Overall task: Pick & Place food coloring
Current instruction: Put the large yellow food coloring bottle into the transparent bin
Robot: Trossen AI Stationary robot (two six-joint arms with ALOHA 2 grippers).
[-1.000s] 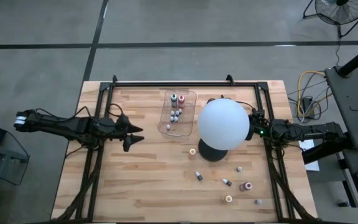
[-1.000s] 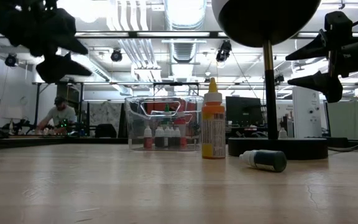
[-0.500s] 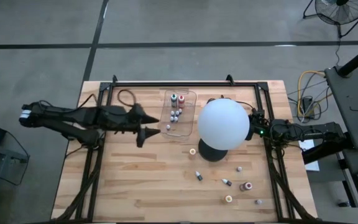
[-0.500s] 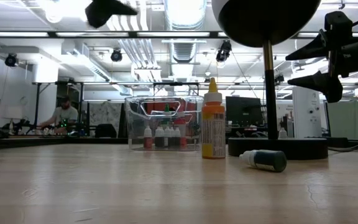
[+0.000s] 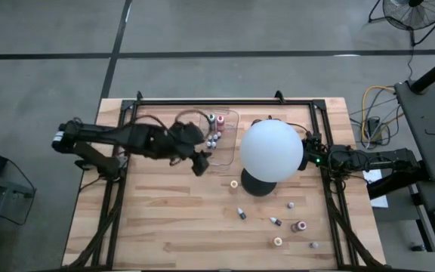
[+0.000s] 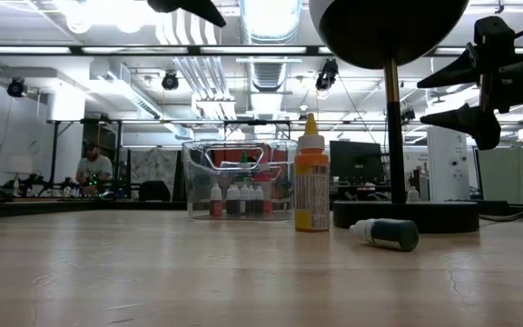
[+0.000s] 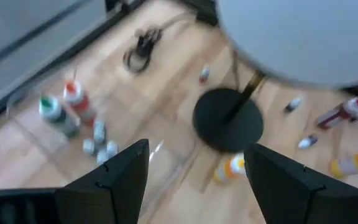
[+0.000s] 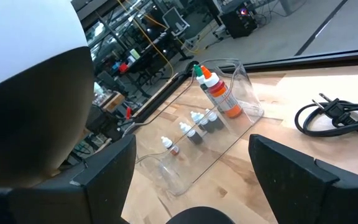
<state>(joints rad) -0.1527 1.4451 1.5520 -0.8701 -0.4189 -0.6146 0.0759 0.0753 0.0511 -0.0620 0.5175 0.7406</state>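
A: Left gripper [image 5: 199,162] is hovering over the near edge of the clear tray [image 5: 229,117], fingers parted and holding nothing.

B: And the right gripper [image 5: 308,149]?

A: It is waiting beside the white globe [image 5: 272,149], jaws wide, empty.

B: Where is the food coloring lying?

A: Several bottles [image 5: 216,130] are standing in the tray; loose ones [image 5: 242,213] are scattered on the table [image 5: 165,227] in front of the globe's base.

B: Which step is underway?

A: Apparently, reaching for a loose bottle. Next, it is needing to lower, straddle one, then close.
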